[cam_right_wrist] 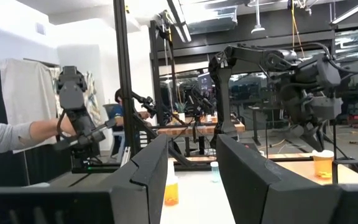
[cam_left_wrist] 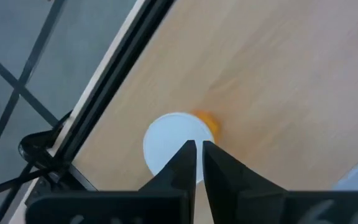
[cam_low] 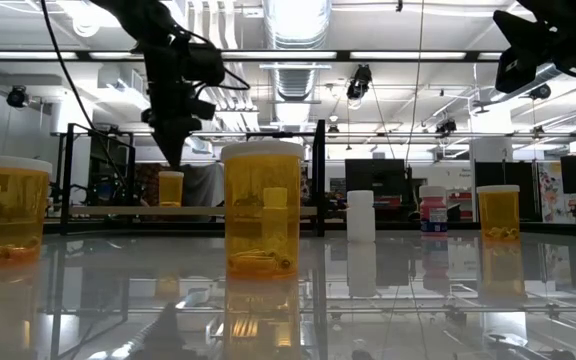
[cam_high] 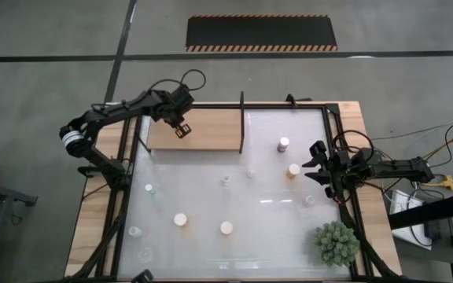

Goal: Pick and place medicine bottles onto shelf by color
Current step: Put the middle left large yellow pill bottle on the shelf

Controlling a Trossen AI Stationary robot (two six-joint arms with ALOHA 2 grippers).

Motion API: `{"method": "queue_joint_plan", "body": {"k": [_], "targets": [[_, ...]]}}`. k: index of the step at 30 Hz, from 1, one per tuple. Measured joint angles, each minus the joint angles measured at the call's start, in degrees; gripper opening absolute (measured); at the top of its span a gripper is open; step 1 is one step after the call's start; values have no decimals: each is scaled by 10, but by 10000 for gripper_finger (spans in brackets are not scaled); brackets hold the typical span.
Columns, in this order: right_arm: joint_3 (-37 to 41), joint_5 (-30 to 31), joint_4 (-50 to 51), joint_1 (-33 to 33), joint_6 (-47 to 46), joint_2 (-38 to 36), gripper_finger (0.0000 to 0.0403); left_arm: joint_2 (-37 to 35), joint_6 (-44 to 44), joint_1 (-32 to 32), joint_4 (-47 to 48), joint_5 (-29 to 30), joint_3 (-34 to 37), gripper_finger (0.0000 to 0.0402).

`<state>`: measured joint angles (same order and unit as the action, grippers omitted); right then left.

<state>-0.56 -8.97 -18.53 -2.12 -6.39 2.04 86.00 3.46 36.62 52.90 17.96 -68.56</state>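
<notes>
My left gripper (cam_high: 182,130) hangs shut over the near-left part of the light-wood shelf (cam_high: 211,134). Its fingertips (cam_left_wrist: 197,155) point down above the white cap of an orange bottle (cam_left_wrist: 174,146) that stands upright on the board and shows below the gripper in the low view (cam_low: 171,188). My right gripper (cam_high: 314,163) is open at the table's right side, just right of an orange bottle (cam_high: 293,170) and near a maroon one (cam_high: 284,144). More orange bottles (cam_high: 180,221) (cam_high: 226,228) and several clear ones (cam_high: 226,179) stand on the white tabletop.
A spiky green plant (cam_high: 336,242) sits at the near-right corner. A black upright divider (cam_high: 243,126) bounds the shelf's right end, and black frame rails (cam_high: 129,157) run along the table's edges. A person's sleeve (cam_right_wrist: 11,138) shows in the room beyond.
</notes>
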Motion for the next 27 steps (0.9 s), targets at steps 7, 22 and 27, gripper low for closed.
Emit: {"method": "queue_joint_plan", "body": {"k": [7,22,27], "targets": [[0,0,1,0,0,0,128,-1,0,1,-28,47,27,10],[0,0,2,0,0,0,128,2,19,20,-26,140,33,11],[0,0,3,0,0,0,128,-6,19,17,-26,137,12,11]]}}
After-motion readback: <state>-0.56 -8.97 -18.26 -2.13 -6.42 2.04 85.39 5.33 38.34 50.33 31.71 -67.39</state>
